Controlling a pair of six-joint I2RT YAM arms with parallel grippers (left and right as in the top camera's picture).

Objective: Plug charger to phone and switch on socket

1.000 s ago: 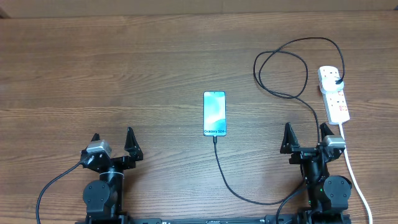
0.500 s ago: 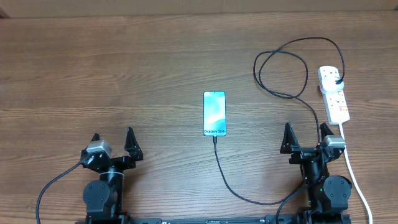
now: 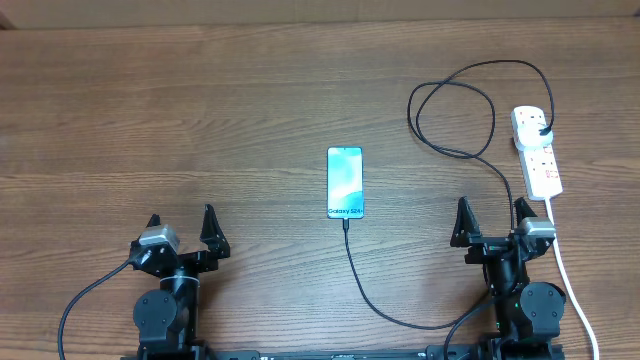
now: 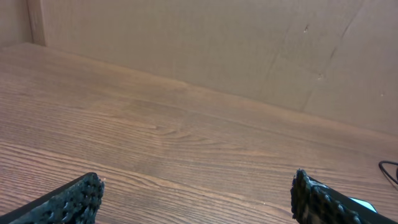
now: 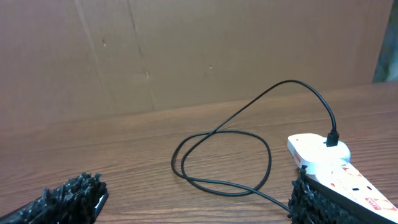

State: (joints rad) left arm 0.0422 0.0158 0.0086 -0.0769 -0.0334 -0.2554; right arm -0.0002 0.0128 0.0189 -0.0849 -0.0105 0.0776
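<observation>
The phone (image 3: 345, 181) lies flat mid-table, screen lit light blue. The charger (image 3: 455, 110), a thin black cable, runs from the phone's near end in a curve toward the front, then loops at the back right to its black plug (image 3: 541, 127) seated in the socket (image 3: 537, 150), a white power strip. The cable loop (image 5: 224, 152) and socket (image 5: 329, 157) also show in the right wrist view. My left gripper (image 3: 181, 229) is open and empty at the front left, also in its wrist view (image 4: 199, 196). My right gripper (image 3: 493, 218) is open and empty just in front of the socket (image 5: 196, 199).
The socket's thick white cord (image 3: 575, 290) runs down the right side past my right arm to the table's front edge. A brown cardboard wall (image 5: 186, 50) stands along the back of the wooden table (image 3: 200, 120).
</observation>
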